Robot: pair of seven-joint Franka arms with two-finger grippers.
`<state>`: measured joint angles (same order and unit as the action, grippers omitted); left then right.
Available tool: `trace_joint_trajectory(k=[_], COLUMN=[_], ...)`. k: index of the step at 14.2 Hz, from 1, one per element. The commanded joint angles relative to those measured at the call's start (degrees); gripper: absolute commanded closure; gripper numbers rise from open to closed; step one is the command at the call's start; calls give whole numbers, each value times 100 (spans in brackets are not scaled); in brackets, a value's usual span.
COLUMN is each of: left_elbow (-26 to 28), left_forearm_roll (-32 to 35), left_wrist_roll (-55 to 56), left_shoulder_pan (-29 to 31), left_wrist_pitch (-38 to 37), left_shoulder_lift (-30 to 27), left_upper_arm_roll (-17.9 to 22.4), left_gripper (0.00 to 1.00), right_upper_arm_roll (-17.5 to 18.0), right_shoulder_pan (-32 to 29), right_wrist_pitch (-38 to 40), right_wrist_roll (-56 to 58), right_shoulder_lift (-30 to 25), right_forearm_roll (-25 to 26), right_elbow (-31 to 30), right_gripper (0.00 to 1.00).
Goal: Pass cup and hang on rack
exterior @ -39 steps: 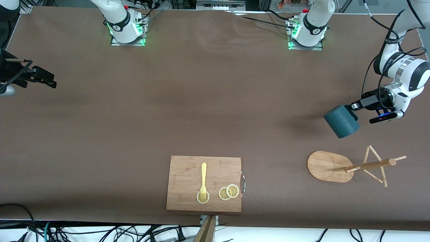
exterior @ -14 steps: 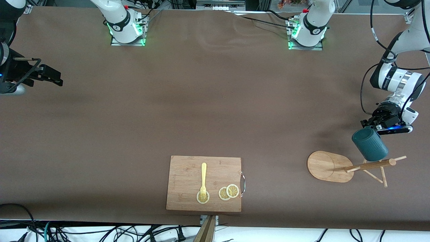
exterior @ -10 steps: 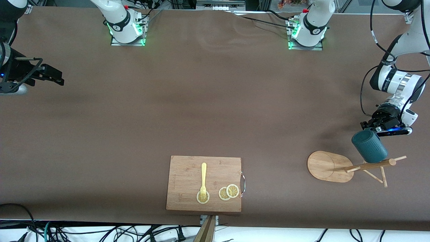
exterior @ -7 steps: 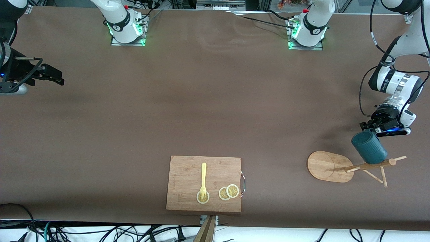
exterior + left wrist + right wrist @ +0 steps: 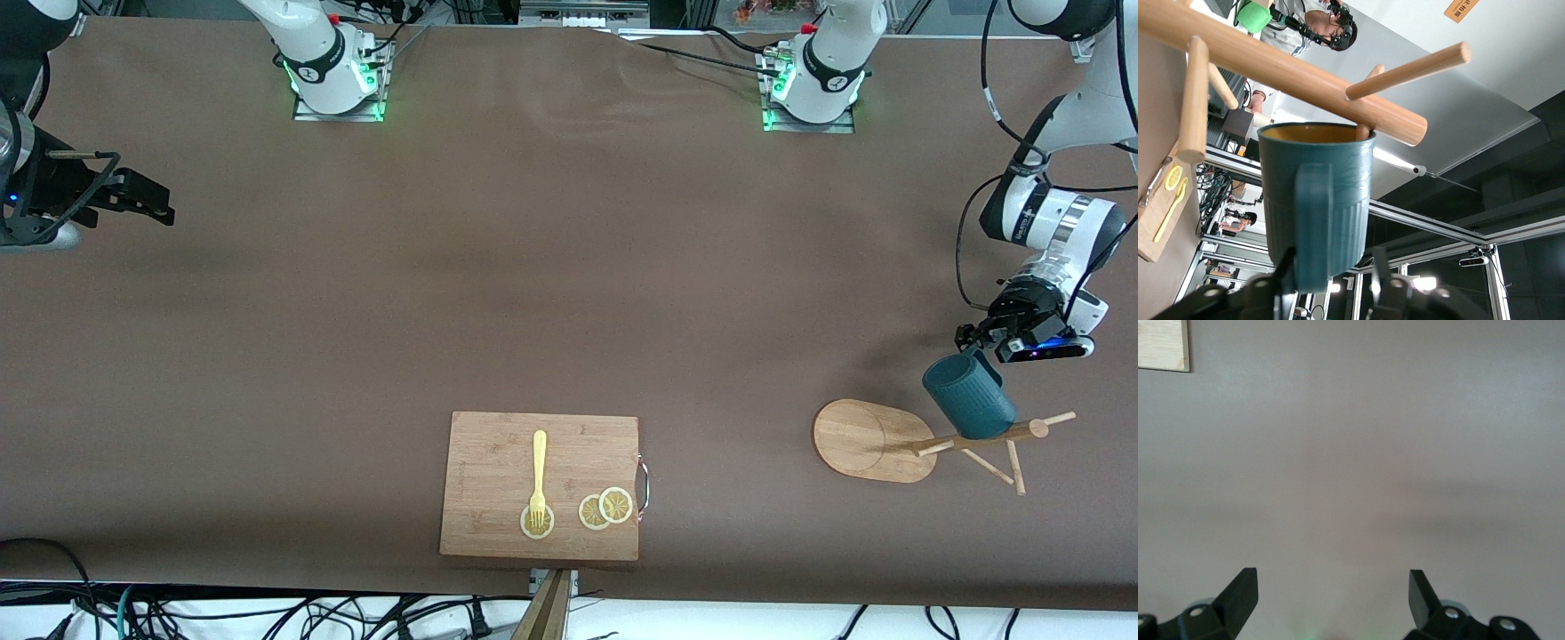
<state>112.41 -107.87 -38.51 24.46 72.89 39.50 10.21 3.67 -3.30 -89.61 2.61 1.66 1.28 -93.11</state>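
Note:
The dark teal ribbed cup [image 5: 969, 397] sits tilted against the top of the wooden rack [image 5: 976, 436], whose oval base [image 5: 867, 440] is near the left arm's end of the table. In the left wrist view a peg [image 5: 1408, 70] runs above the cup [image 5: 1341, 200] and another enters its yellow mouth. My left gripper [image 5: 978, 342] is just above the cup. Its fingers [image 5: 1281, 267] stand apart on either side of the cup's handle [image 5: 1313, 220], so it is open [image 5: 1330, 261]. My right gripper [image 5: 147, 203] waits open and empty at the right arm's end [image 5: 1331, 583].
A bamboo cutting board [image 5: 498, 462] lies near the front camera's edge of the table, with a yellow fork [image 5: 538, 476] and lemon slices [image 5: 605, 508] on it. Bare brown table [image 5: 569, 267] lies between the arms.
My left gripper brought the cup down from mid-air to the rack's top. In the last half second the cup shifted slightly toward the rack's post, away from the gripper. The right gripper crept inward.

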Motion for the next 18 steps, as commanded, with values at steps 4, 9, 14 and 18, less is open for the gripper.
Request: trace_joint_trajectory(k=[4,9,14,18], left_elbow=[-79,-638,-2440,-3347], left_forearm_roll=[1949,4619,7968,9931], left_wrist_roll=[-420,-403,-105,1482], left_shoulder_pan=[-20,-98,-915,-1231], left_wrist_pitch=[-64,-29,6,15], left_shoulder_lift=[-512,-1303,-1761,-2016], left_upper_arm_roll=[657,641,300,-940], left_gripper=[0,0,0,0], right_upper_arm_roll=[11,10,19,19], right_shoulder_pan=[-4,-4,-4,-4], right_wrist_pitch=[110,102,110,110], right_wrist_roll=[38,38,29,47], right_shoulder_lift=[-25,-17,-25,-25], right_forearm_roll=[-67,-67,-67,-76], right_elbow=[74,74,74,74], right_gripper=[0,0,0,0])
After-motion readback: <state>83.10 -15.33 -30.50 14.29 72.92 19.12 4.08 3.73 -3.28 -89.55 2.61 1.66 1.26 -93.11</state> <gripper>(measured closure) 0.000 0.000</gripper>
